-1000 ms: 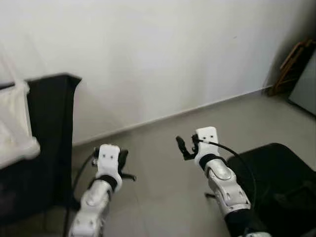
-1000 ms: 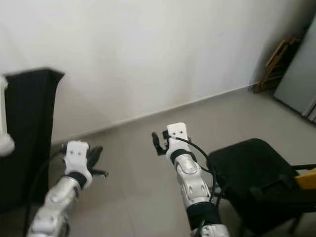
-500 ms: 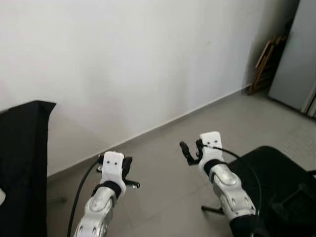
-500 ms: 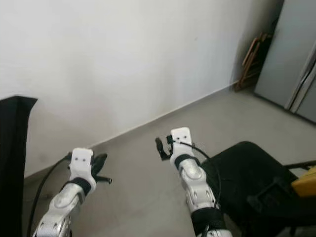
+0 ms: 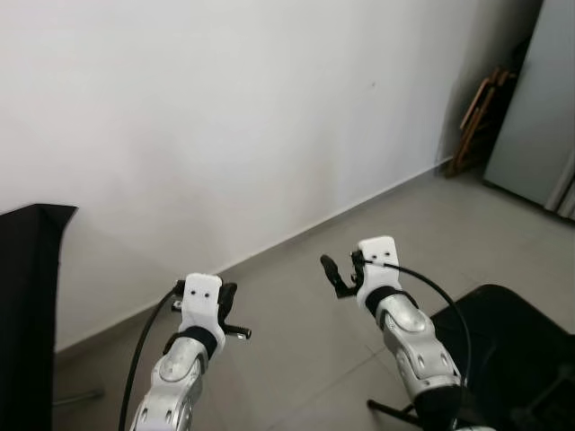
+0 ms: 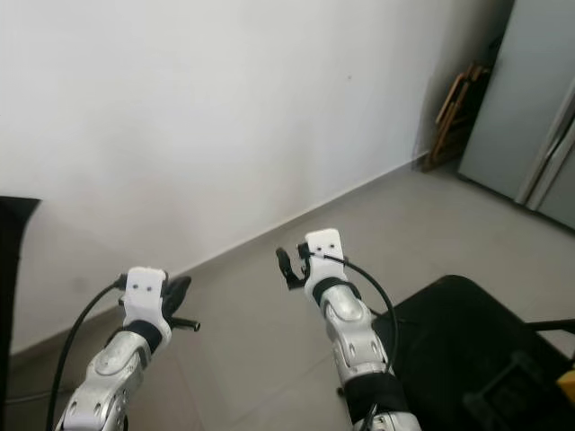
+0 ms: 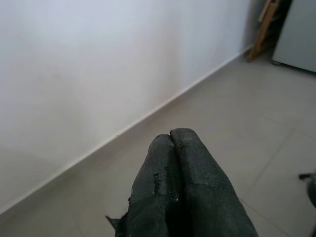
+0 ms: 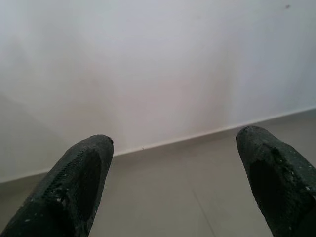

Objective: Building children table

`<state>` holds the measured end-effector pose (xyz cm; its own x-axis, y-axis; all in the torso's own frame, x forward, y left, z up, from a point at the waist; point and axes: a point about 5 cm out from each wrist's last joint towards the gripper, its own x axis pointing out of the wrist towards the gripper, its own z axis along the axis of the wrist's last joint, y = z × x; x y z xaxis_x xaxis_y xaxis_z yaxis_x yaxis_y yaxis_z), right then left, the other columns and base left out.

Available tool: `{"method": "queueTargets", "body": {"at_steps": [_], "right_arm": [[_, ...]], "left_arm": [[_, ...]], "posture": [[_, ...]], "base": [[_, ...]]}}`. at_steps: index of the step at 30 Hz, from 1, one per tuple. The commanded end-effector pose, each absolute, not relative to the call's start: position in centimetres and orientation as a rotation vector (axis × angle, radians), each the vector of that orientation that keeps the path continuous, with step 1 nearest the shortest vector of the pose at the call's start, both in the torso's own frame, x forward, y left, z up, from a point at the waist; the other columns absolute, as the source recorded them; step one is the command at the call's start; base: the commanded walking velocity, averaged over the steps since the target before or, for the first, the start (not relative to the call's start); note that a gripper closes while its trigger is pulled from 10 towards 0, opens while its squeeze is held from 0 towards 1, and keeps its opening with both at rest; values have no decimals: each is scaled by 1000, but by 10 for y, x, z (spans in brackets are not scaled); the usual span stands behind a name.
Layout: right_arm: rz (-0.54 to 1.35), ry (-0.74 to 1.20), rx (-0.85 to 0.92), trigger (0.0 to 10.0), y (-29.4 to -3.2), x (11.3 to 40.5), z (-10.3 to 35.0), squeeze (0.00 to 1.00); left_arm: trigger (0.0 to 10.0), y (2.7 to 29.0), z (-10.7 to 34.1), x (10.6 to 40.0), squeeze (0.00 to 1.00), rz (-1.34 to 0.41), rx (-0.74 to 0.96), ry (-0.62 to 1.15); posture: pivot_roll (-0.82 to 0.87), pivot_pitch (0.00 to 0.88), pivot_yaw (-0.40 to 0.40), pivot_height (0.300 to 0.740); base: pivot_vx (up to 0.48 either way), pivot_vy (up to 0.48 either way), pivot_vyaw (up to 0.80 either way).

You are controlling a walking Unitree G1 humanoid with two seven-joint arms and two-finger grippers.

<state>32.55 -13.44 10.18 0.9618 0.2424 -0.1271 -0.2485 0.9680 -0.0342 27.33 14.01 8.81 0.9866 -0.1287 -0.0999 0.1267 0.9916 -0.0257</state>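
The robot faces a plain white wall and a grey tiled floor, both arms raised in front of it. The left gripper hovers above the floor with its 2 black fingers pressed together on nothing, clearly seen in the left wrist view. The right gripper hangs well apart from it, fingers spread wide and empty, pointing at the base of the wall. A black chair sits just beside the right arm, a dark piece of furniture stands at the far left, and a folded wooden frame leans in the far corner beside a grey door. No children's table or its parts can be made out here, so how they would handle, or where to grip them, cannot be judged yet. The robot probably needs to go find them first.
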Motion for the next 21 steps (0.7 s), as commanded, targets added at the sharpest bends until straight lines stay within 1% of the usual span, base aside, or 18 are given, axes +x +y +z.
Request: {"method": "queueTargets", "body": {"at_steps": [1,7,10,15,21], "right_arm": [[288,122,-29,10000,-122,326,102,0],[311,114,-41,10000,-120,325,103,0],[335,105,-57,10000,-117,324,104,0],[337,110,-37,10000,-117,325,103,0],[337,123,-10,10000,-118,325,102,0]], "left_arm": [[10000,150,84,272,0,-98,0,118],[10000,151,84,272,0,-98,1,118],[10000,151,84,272,0,-98,1,119],[10000,151,84,272,0,-97,1,119],[10000,151,84,272,0,-98,2,121]], "posture": [[-89,0,48,740],[-89,0,51,740],[-89,0,50,740],[-87,0,49,740],[-89,0,52,740]], "base": [[319,0,0],[317,0,0],[310,0,800],[304,0,768],[303,0,0]]}}
